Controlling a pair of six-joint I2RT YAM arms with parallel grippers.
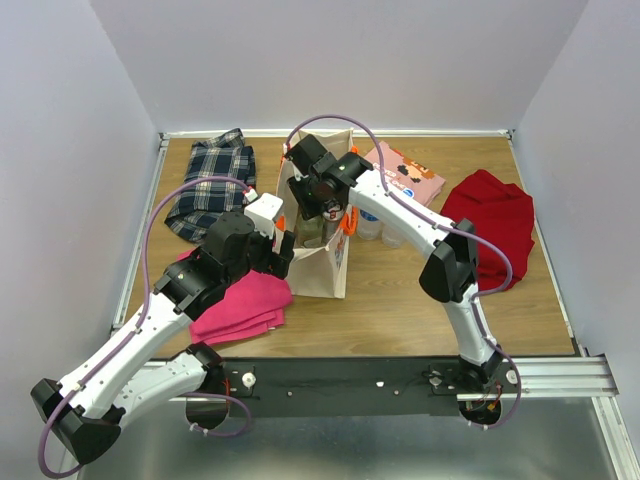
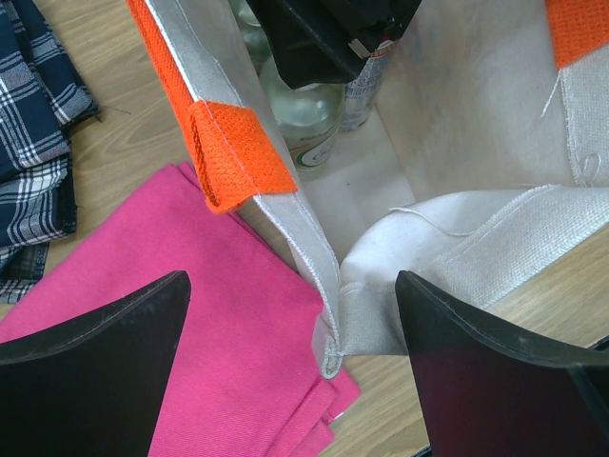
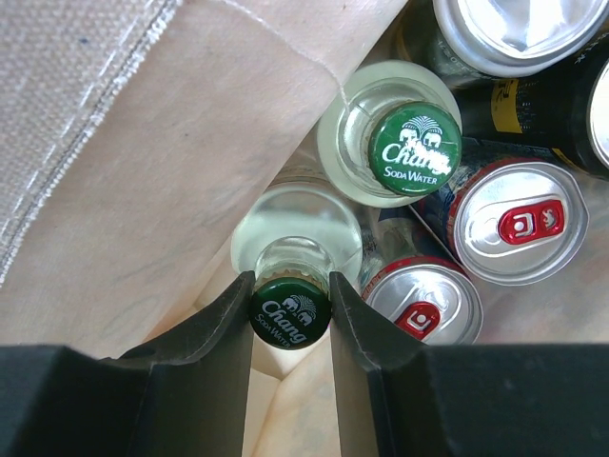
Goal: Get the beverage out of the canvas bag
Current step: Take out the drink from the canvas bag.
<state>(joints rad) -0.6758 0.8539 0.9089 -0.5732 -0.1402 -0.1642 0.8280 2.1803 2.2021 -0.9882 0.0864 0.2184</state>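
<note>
Inside the canvas bag (image 1: 322,268), my right pincer (image 3: 290,284) clamps a soda water bottle (image 3: 290,324) at its top; next, I judge, a straight upward lift.

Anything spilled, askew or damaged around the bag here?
Nothing spilled or broken. The beige canvas bag with orange handles has its near end wall slumped inward, with a loose thread at the seam. Inside, the green-capped glass soda-water bottles and the silver-topped drink cans stand upright and sealed.
</note>
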